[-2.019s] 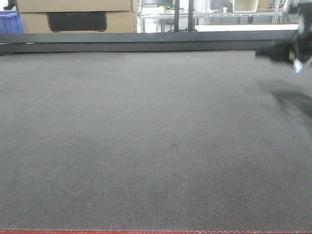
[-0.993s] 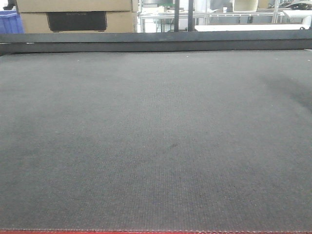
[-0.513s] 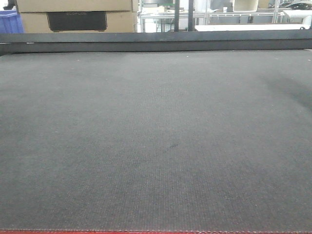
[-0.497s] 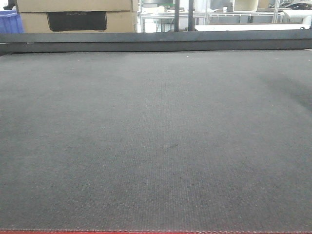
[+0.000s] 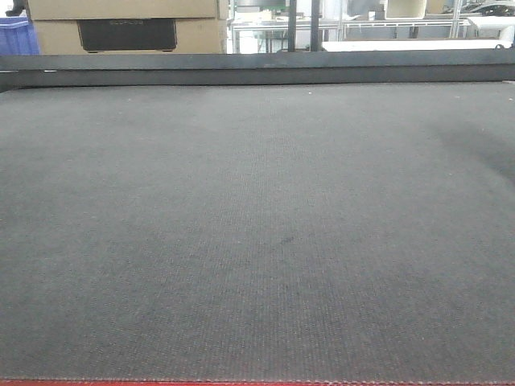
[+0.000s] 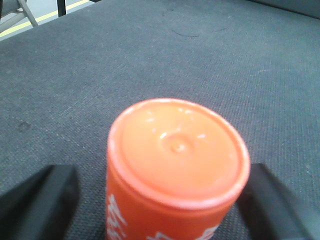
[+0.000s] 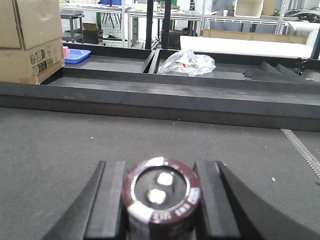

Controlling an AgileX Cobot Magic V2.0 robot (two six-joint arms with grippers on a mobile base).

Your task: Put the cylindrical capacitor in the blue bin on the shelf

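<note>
In the right wrist view the cylindrical capacitor (image 7: 161, 197) sits between my right gripper's (image 7: 161, 200) two black fingers. It is dark with a silvery top rim, two pale terminals and a pale stripe. Both pads press its sides, so the gripper is shut on it above the dark mat (image 7: 60, 150). In the left wrist view my left gripper (image 6: 165, 200) stands open around an upright orange cylinder (image 6: 177, 160), and mat shows between the left finger (image 6: 40, 200) and the cylinder. Neither gripper appears in the front view. The shelf is out of view. A blue bin (image 5: 16, 36) peeks in at the far back left.
A dark raised rail (image 5: 257, 68) bounds the mat's far edge. Beyond it are cardboard boxes (image 5: 121, 28), a shallow blue tray (image 7: 77, 55), a crumpled clear bag (image 7: 187, 62) and metal-framed benches (image 7: 165, 15). A red table edge (image 5: 257, 383) runs along the front.
Two seconds ago my right gripper showed at the front view's upper right edge; it has since left that view. Only a faint shadow stays there on the mat.
</note>
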